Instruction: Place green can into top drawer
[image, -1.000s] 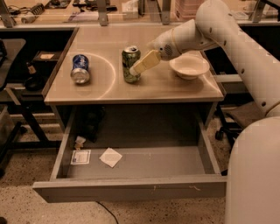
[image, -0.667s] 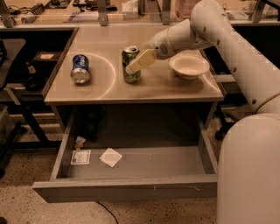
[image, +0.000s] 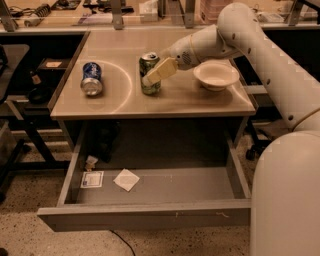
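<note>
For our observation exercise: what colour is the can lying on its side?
The lying can is blue, silver-ended; camera view. The claw is at the green can.

You had a blue can (image: 92, 78) on its side at the bench's (image: 200, 100) left, a white bowl (image: 216, 75) right of the claw (image: 150, 76) mid-bench, a paper square (image: 126, 179) and small card (image: 92, 179) below.

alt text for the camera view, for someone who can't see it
A white robot arm's tool is at the upright green can on a tan table, between a blue can lying on its side and a white bowl. Below, the top drawer is pulled open, with paper scraps at its left.
</note>
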